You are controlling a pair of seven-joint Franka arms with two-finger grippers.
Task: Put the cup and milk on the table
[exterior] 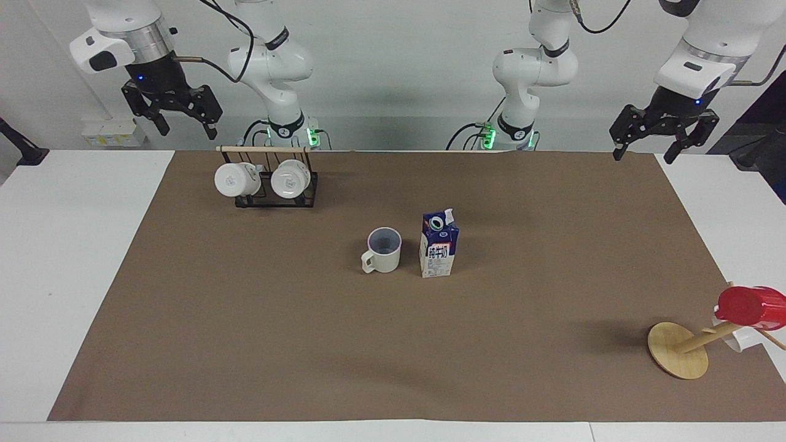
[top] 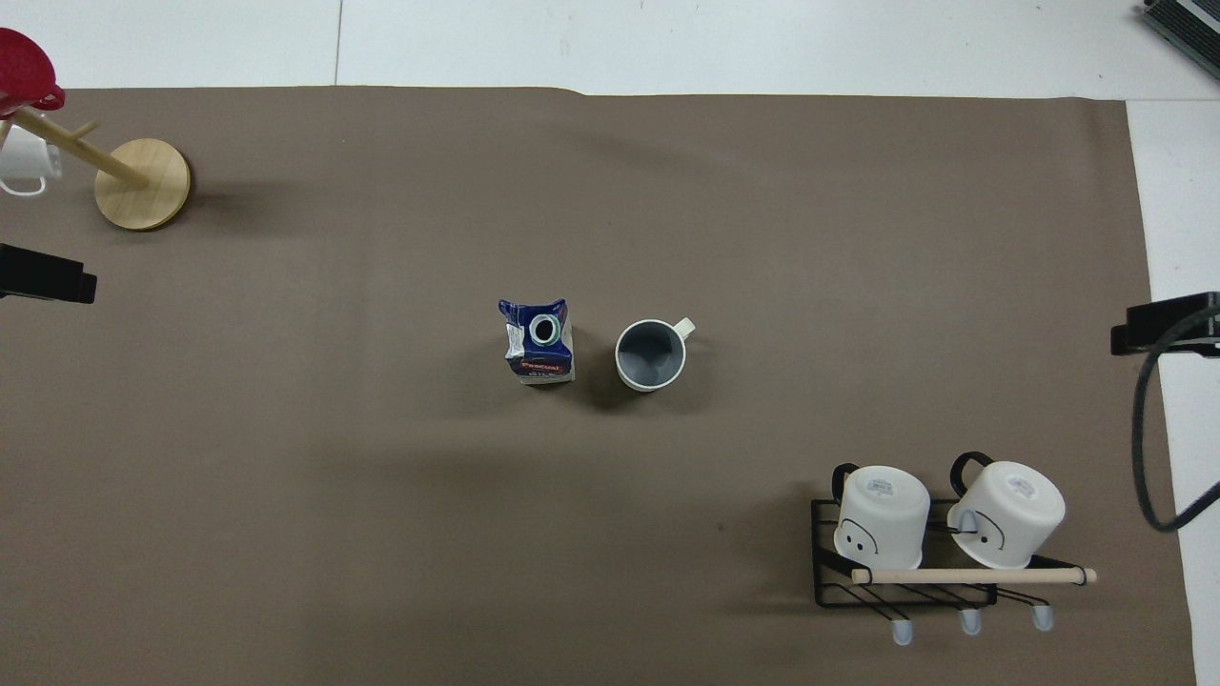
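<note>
Brown cloth mat (exterior: 307, 344) over most of white tabletop (exterior: 80, 258). Cup (exterior: 382, 250) & milk (exterior: 439, 245) upright at frame centre, just beside each other, not touching; handle toward lower left of frame in facing view. Both resting on mat, free of any grip, so task looks done or nearly.

Left hand (exterior: 662, 131) up at upper right of frame, over mat corner, fingers spread wide, holding nothing. Right hand (exterior: 174, 110) at upper left, above rack (exterior: 273, 187), also spread wide, empty. Both well apart from cup & milk.

Risks, judged: milk carton tall w/ narrow base, so any low sweep past centre could tip it onto cup. Right hand dropping straight down could snag rack's wooden rod (exterior: 264, 148). Tilted wooden stand (exterior: 678, 350) at lower right near mat edge; a bump could shed red cup (exterior: 750, 307).

Count: 1 cup, 1 milk, 2 white mugs (exterior: 236, 179) on rack, 1 red cup & 1 white mug on stand, 1 rack, 1 stand, 2 hands.
</note>
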